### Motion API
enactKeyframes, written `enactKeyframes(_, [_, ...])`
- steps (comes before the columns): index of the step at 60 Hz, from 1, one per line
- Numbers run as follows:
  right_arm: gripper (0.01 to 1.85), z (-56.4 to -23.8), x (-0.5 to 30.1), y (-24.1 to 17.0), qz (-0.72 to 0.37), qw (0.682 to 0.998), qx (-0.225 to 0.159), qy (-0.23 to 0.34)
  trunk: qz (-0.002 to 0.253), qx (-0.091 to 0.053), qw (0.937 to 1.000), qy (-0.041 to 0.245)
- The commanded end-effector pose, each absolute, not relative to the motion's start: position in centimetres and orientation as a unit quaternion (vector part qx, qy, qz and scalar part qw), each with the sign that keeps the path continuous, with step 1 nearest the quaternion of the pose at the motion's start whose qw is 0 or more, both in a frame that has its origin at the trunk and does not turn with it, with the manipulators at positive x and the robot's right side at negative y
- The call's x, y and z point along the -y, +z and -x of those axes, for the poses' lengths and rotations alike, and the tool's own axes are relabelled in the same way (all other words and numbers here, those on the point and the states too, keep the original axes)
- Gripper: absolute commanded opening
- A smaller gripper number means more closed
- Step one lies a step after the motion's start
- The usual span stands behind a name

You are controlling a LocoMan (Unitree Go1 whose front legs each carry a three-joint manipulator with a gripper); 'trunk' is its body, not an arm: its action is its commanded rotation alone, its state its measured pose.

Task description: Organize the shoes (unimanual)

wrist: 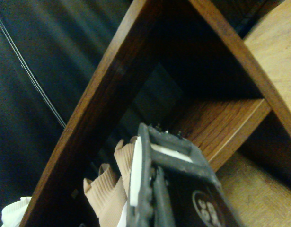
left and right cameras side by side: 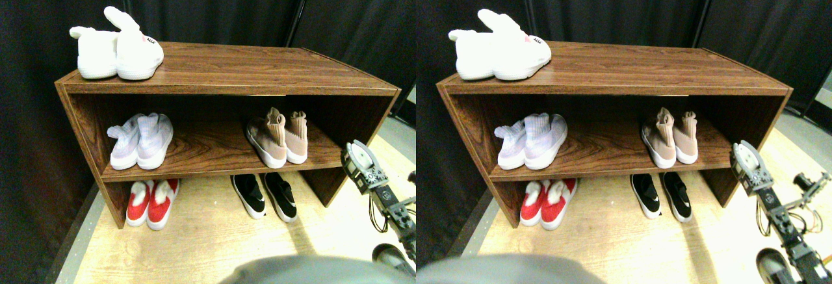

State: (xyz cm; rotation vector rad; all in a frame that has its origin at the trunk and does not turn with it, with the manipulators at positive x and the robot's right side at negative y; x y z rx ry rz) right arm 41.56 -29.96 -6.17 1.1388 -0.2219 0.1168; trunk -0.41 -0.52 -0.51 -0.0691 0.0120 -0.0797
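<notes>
A pair of tan high-collar knit shoes (left and right cameras side by side: 278, 138) with white soles stands on the right of the middle shelf; their collars (wrist: 105, 194) show past the jaw in the wrist view. Below them, a pair of low black slip-ons (left and right cameras side by side: 265, 196) sits on the floor under the rack. My right gripper (left and right cameras side by side: 359, 157) hovers off the rack's right front corner, level with the middle shelf and apart from every shoe. Its jaws look shut, with nothing between them (wrist: 152, 135).
The brown wooden rack (left and right cameras side by side: 227, 69) carries a white fluffy pair (left and right cameras side by side: 117, 53) on its top left. A pale lilac pair (left and right cameras side by side: 142, 142) stands on the shelf's left, with a red-and-white pair (left and right cameras side by side: 153, 203) on the floor below. Dark curtains hang behind, and the floor is light wood.
</notes>
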Motion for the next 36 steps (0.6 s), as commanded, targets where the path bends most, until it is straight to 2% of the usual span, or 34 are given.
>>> enactKeyframes(1, [0.06,-40.7,29.4,-5.4,-0.532,0.832,0.111,0.111,0.044,-0.020,0.9981,-0.038])
enactKeyframes(7, [0.06,-39.6,29.3,-6.0,-0.558,0.812,0.104,0.136,0.042,-0.027,0.9980,-0.038])
enactKeyframes(15, [0.06,-38.7,29.1,-6.8,-0.556,0.812,0.102,0.145,0.039,-0.036,0.9978,-0.038])
enactKeyframes(16, [0.06,-38.4,28.9,-7.1,-0.565,0.806,0.091,0.150,0.038,-0.040,0.9978,-0.038])
enactKeyframes(27, [0.06,-38.2,28.6,-9.0,-0.553,0.817,0.073,0.144,0.037,-0.050,0.9974,-0.037])
enactKeyframes(36, [0.06,-38.4,28.3,-11.2,-0.579,0.804,0.062,0.119,0.036,-0.058,0.9970,-0.037])
